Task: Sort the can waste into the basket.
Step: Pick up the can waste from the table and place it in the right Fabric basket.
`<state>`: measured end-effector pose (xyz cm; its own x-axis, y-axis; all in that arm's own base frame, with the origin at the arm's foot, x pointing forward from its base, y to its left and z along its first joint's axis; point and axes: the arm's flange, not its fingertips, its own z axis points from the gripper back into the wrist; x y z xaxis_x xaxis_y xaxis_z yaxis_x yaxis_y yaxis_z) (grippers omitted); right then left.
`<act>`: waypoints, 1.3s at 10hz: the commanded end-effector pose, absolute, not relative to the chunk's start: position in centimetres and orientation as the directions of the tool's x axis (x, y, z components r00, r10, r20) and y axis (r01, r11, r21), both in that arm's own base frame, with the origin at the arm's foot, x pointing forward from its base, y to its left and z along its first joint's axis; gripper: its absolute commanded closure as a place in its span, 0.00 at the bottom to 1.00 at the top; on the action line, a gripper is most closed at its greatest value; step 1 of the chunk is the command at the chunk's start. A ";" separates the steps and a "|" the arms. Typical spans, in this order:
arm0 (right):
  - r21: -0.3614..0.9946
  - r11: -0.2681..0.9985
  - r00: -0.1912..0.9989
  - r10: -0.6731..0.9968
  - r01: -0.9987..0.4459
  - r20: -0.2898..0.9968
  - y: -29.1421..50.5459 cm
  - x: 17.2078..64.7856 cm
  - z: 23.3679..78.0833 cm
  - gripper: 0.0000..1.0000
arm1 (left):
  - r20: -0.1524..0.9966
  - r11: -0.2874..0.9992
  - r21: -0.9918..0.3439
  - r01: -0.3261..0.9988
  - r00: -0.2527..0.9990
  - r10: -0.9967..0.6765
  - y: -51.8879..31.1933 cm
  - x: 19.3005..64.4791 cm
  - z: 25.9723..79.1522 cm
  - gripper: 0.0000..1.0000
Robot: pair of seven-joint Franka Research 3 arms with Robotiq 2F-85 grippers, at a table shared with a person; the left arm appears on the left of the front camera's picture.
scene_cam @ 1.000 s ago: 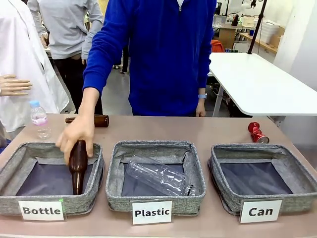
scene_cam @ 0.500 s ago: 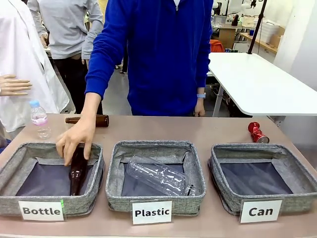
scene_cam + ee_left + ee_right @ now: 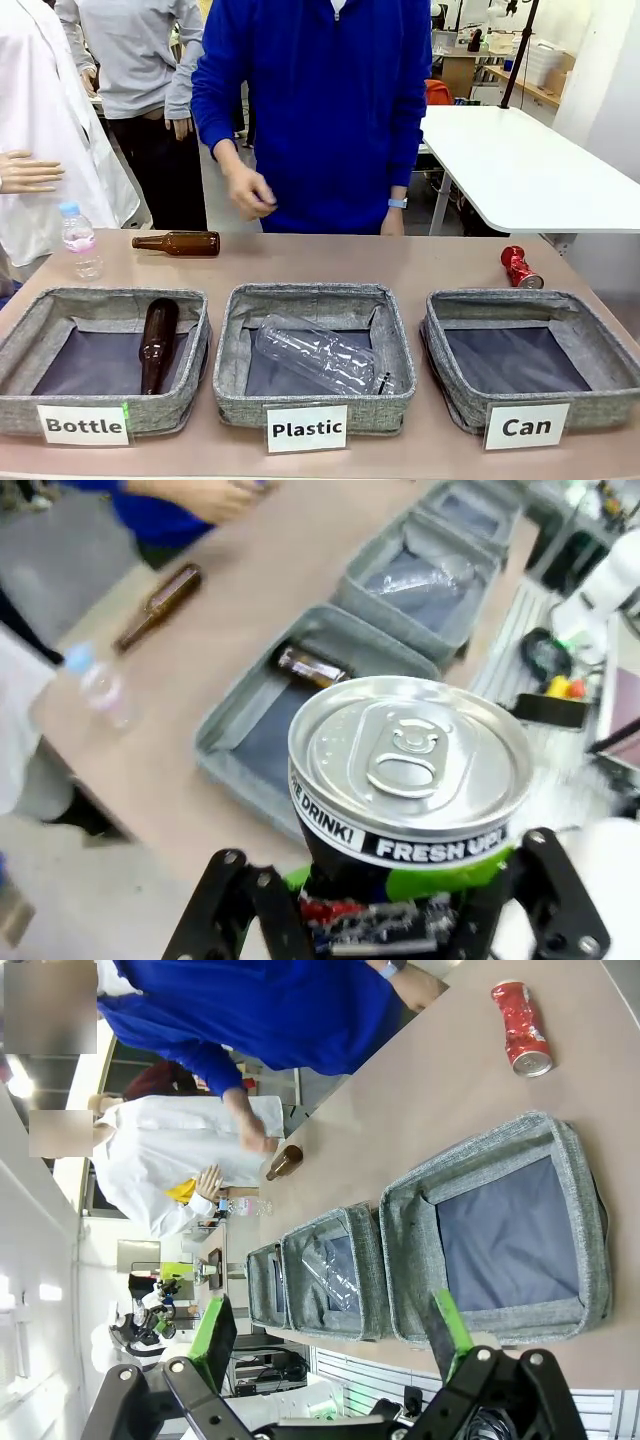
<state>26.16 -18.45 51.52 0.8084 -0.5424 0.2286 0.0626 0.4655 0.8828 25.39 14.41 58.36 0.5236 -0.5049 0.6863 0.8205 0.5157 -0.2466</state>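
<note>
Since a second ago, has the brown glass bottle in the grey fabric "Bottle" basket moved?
Yes: the bottle sank below the far rim of the basket.

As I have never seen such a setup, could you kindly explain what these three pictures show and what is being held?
Two robot arms share a table with a person. One picture looks across the table from between the arms. The other two come from a camera on each wrist. Three baskets stand in a row. The Bottle basket holds a brown bottle, the Plastic basket holds a clear bottle, and nothing lies in the Can basket yet. On the table are a second brown bottle, a water bottle and a crushed red can. The left jaws are shut on a dark can. The right jaws are open and hold nothing.
</note>
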 end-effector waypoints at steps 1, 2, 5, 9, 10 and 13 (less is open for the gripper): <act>0.890 0.455 0.803 -0.540 0.026 0.253 -18.5 26.3 51.6 0.00 | 0.699 0.445 -0.297 0.845 0.510 -0.501 7.0 29.0 58.9 1.00; 0.890 0.455 0.803 -0.540 0.026 0.253 -18.5 26.3 51.6 0.00 | 0.700 0.371 -0.327 0.869 0.487 -0.523 2.9 30.5 59.2 1.00; 0.890 0.455 0.803 -0.540 0.026 0.253 -18.5 26.3 51.6 0.00 | 0.696 0.251 -0.254 0.934 0.357 -0.623 -12.4 35.8 58.3 1.00; 0.890 0.455 0.803 -0.540 0.026 0.253 -18.5 26.3 51.6 0.00 | 0.706 0.082 -0.191 0.978 0.195 -0.681 -34.3 39.5 56.2 1.00; 0.890 0.455 0.803 -0.540 0.026 0.253 -18.5 26.3 51.6 0.00 | 0.706 0.033 -0.191 0.981 0.161 -0.690 -40.0 39.7 55.1 1.00; 0.890 0.455 0.803 -0.540 0.026 0.253 -18.5 26.3 51.6 0.00 | 0.658 -0.122 -0.152 0.981 0.009 -0.753 -53.5 39.9 52.7 1.00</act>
